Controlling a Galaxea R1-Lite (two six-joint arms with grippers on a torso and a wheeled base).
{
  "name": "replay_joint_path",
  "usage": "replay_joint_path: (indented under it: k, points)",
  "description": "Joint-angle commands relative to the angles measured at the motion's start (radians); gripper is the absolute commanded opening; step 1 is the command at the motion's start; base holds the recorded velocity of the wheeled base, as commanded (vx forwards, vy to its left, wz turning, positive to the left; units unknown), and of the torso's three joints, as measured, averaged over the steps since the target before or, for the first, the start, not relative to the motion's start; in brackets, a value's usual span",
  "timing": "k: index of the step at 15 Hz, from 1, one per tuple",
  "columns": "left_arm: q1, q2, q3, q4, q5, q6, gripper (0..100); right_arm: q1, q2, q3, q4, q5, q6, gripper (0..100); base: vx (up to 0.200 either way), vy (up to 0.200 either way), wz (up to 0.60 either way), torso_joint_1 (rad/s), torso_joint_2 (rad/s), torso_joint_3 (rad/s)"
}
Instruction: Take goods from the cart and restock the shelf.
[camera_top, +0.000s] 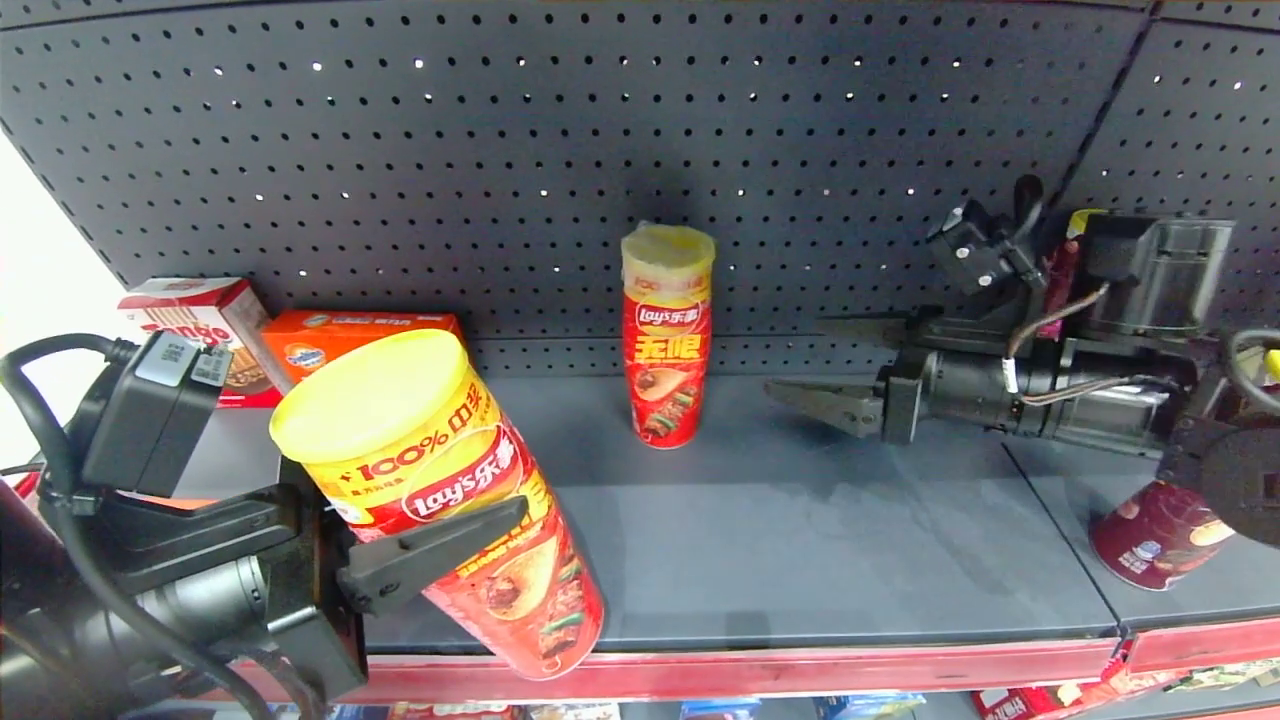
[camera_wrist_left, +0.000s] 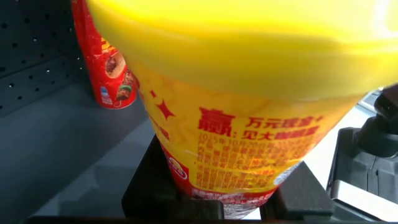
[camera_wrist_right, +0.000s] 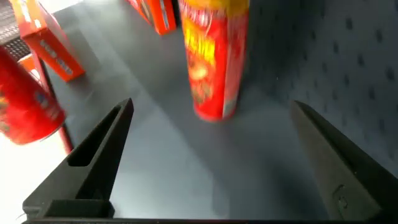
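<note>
A chips can (camera_top: 420, 440) with a yellow lid leans tilted over the shelf's front left, and my left gripper (camera_top: 440, 500) is shut on its middle. In the left wrist view this can (camera_wrist_left: 249, 124) stands close above the left gripper (camera_wrist_left: 230, 193). A second chips can (camera_top: 667, 335) stands upright at the back middle of the grey shelf (camera_top: 800, 530), also seen as the standing can (camera_wrist_right: 214, 56). My right gripper (camera_top: 830, 365) hovers open to the right of that can, pointing at it. The right gripper (camera_wrist_right: 211, 104) holds nothing.
An orange box (camera_top: 360, 335) and a red-and-white box (camera_top: 200, 320) sit at the shelf's back left. A dark red can (camera_top: 1150, 535) rests on the right shelf section under my right arm. A pegboard wall (camera_top: 600, 130) backs the shelf; a red lip (camera_top: 800, 670) edges its front.
</note>
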Motion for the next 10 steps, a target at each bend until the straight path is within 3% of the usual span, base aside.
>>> replay_joint_path:
  k: [1,3,10]
  points:
    - [0.0,0.005,0.0,-0.002,0.0,-0.005,0,-0.015,0.149,-0.088,-0.073,0.131,-0.021,100,0.0,0.0,0.0,0.0,0.0,0.0]
    - [-0.001,0.005,0.0,-0.002,0.0,-0.006,0,-0.018,0.209,-0.129,-0.128,0.205,-0.025,100,0.0,0.0,0.0,0.0,0.0,0.0]
    - [0.0,0.007,0.002,0.0,0.0,-0.006,0,-0.006,0.36,-0.281,-0.136,0.211,-0.037,100,0.0,0.0,0.0,0.0,0.0,0.0]
